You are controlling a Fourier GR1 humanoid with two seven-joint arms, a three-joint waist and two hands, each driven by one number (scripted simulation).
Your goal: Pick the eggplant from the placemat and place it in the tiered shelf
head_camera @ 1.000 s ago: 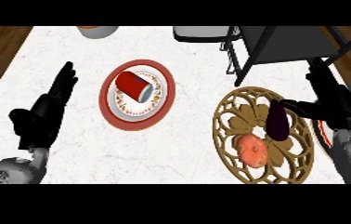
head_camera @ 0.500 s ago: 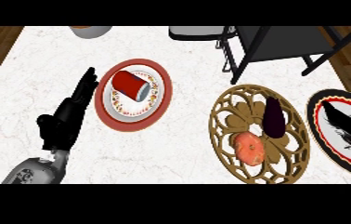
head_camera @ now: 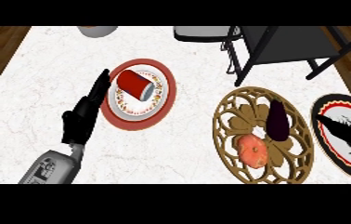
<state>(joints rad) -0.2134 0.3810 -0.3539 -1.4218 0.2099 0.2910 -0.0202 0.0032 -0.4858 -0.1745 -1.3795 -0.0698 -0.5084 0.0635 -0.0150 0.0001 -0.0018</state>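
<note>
Dark purple eggplant (head_camera: 277, 121) is lying on the gold openwork placemat (head_camera: 237, 108), just beside an orange fruit (head_camera: 253, 149). Left hand (head_camera: 82, 116) is resting open, fingers straight, at a red-rimmed plate (head_camera: 163, 100) carrying a red cup (head_camera: 135, 84), well apart from the eggplant. Tiered shelf (head_camera: 288, 46) is standing behind the placemat on the white marble bench (head_camera: 192, 88).

The right hand, seen a second ago beside the eggplant (head_camera: 277, 120) on the openwork placemat (head_camera: 230, 125), is now only partly seen at the right edge. The left hand (head_camera: 83, 116) has been brought inward, its straight fingertips (head_camera: 103, 77) now just beside the red-rimmed plate (head_camera: 166, 90) bearing the red cup (head_camera: 135, 84).
</note>
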